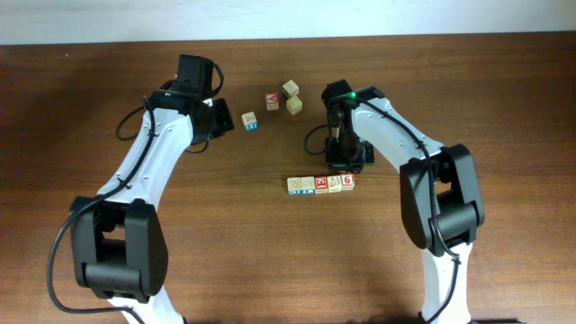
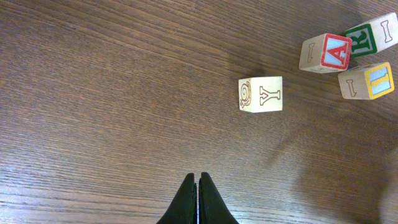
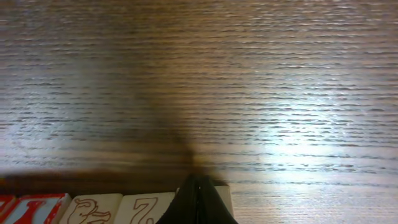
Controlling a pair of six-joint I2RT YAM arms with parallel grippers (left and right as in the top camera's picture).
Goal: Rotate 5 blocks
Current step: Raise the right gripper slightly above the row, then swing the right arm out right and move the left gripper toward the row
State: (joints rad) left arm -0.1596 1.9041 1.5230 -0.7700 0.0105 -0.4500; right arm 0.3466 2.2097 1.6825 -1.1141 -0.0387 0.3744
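Pale wood on dark wood: your row of blocks (image 1: 320,184) lies side by side, faces touching, mid-way across the table (image 1: 504,108), with the red 6 cube (image 1: 347,181) at its right end. Your right gripper (image 3: 198,200) is pinched fully together with nothing between the fingers. It hangs low just behind that end of the row, so I judge it is set as a narrow poker to nudge a cube round rather than lift it. Your left gripper (image 2: 198,198) is likewise closed and empty, pointed toward the lone Y cube (image 2: 260,94) but well short of it. Beyond that cube, the red A cube (image 2: 326,53), the green R cube (image 2: 371,37) and the yellow-framed cube (image 2: 367,81) sit bunched close. From the right wrist you get only a strip of the row, cut off by the frame, and the closed fingers cover part of the nearest cube, so you cannot tell whether the tips touch it. From overhead the row's other faces are too small to read
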